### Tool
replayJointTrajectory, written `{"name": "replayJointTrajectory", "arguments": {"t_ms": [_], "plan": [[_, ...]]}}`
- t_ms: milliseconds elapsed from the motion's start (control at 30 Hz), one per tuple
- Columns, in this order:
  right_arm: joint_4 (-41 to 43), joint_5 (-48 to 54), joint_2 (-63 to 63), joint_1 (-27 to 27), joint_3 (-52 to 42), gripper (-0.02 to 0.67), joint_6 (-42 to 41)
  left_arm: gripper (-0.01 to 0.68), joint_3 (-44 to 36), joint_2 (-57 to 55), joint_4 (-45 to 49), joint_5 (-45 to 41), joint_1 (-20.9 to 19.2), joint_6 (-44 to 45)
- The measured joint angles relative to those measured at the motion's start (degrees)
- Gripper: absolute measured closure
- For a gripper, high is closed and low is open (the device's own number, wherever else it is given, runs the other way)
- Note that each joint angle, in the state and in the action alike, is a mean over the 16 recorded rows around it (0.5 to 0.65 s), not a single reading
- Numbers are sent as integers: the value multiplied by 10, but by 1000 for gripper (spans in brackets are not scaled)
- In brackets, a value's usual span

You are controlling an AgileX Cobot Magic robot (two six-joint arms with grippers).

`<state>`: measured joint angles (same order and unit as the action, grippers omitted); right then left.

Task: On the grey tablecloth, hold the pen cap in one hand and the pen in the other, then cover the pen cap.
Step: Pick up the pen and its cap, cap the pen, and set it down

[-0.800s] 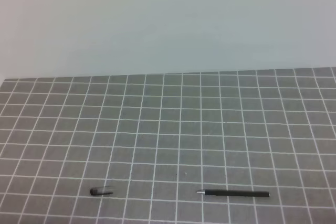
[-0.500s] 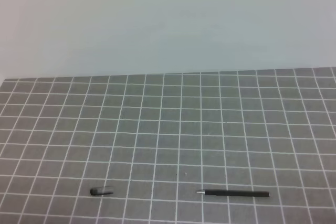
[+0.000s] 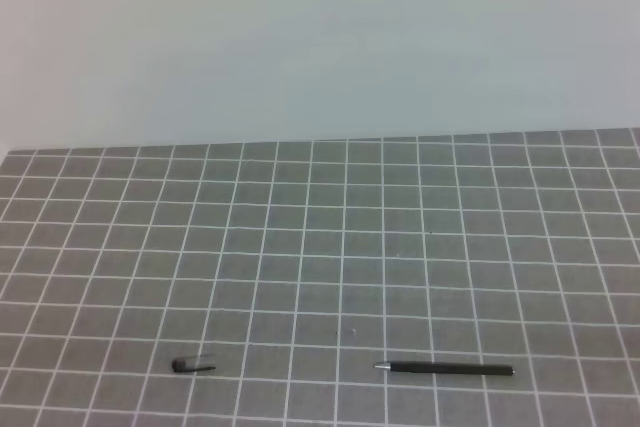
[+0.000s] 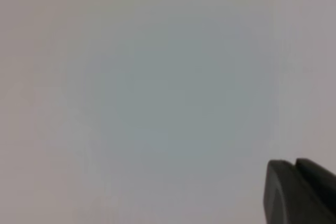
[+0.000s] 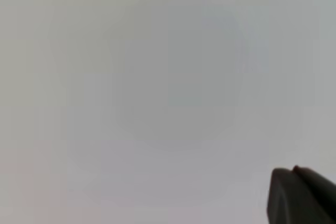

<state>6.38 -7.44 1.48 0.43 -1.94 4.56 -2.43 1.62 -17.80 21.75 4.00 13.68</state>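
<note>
While both arms stay out of the high view, the grey tablecloth (image 3: 330,247) covers the surface, with the pen cap (image 3: 193,365) lying near its front edge on the left and the pen (image 3: 445,370) lying flat well apart to the right, silvery tip toward the cap. Each wrist view shows only a pale blank wall. Left hand (image 4: 300,192) and right hand (image 5: 299,195): dark corner visible, fingers pressed together, holding nothing.

Left gripper (image 4: 299,192) shows only as dark closed fingertips at 4 o'clock of its wrist view; right gripper (image 5: 299,195) likewise, jaws together.
</note>
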Motion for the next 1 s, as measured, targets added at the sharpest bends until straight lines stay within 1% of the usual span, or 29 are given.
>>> {"name": "replayJointTrajectory", "arguments": {"t_ms": [133,267,367,467,600,733,900,1000], "plan": [[0,-88,0,0,0,652,0,673,0,0,0,88,0,0],[-1,-153,0,0,0,652,-1,673,0,0,1,151,1,-20],[-5,-181,0,0,0,652,-3,673,1,0,6,173,1,-49],[-9,-194,0,0,3,652,-6,672,8,0,18,163,2,-77],[-16,-188,0,0,19,652,-10,672,35,0,43,97,2,-115],[-22,-141,-1,0,57,652,-15,672,83,-4,67,-16,3,-148],[-26,-14,-17,0,144,652,-18,672,155,-13,94,-180,3,-143],[-28,82,-43,0,213,652,-27,672,192,-19,105,-257,3,-134]]}}
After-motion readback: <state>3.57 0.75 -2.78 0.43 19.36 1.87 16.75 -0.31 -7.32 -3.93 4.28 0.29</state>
